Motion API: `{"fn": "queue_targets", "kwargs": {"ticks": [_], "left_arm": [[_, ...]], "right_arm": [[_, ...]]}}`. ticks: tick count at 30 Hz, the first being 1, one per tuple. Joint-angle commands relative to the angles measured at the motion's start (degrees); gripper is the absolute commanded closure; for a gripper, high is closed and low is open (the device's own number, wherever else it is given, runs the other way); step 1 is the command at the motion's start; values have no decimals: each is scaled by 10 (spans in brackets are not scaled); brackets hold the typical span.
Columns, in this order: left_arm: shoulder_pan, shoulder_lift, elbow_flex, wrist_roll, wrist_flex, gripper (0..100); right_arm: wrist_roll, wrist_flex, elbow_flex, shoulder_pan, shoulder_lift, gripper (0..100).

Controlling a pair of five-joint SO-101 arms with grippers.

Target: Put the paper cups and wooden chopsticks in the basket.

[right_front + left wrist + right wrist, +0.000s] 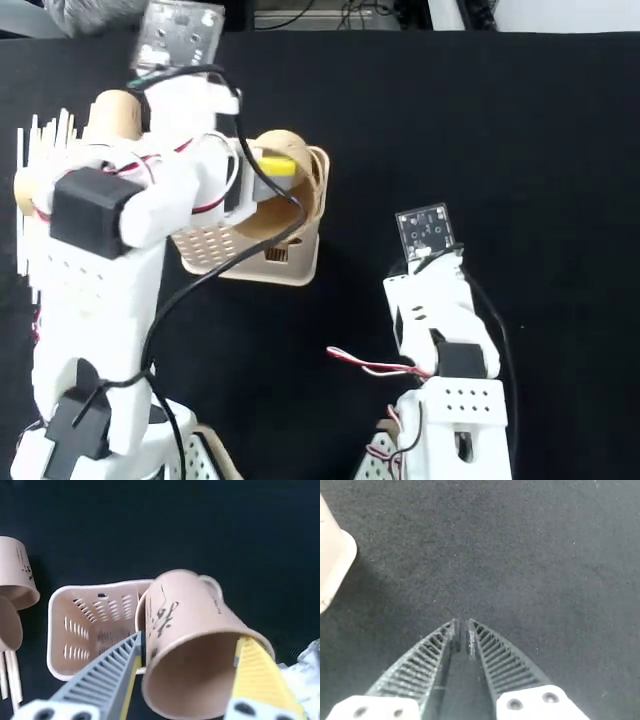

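My left gripper (191, 643) is opening on a brown paper cup (192, 630), which hangs tilted over the beige slotted basket (85, 630). From above, that cup (285, 150) sits at the basket's (250, 262) far rim, with the left gripper (270, 178) on it. Two more paper cups (113, 115) (28, 190) lie at the table's left, beside wooden chopsticks (40, 140). The left wrist view has those cups (15, 572) and the chopsticks (10, 675) at its edge. My right gripper (461, 629) is shut and empty, low over bare cloth to the right of the basket.
The table is covered in black cloth (500, 130). One corner of the basket (332, 565) lies near the right gripper. The right arm (440, 320) stands at the front, right of the basket. Cables trail from both arms.
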Motion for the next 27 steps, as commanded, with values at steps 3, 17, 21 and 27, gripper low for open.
{"fn": "queue_targets", "kwargs": {"ticks": [3, 17, 21, 27], "left_arm": [[7, 2, -65, 34, -6, 702], [-14, -4, 138, 36, -147, 704], [-15, -2, 121, 82, -157, 701], [-48, -3, 104, 142, -173, 700]], "right_arm": [[5, -11, -3, 4, -1, 956], [5, -11, -3, 3, -1, 956], [5, -11, -3, 2, -1, 956], [5, -11, 0, 1, -1, 956]]}}
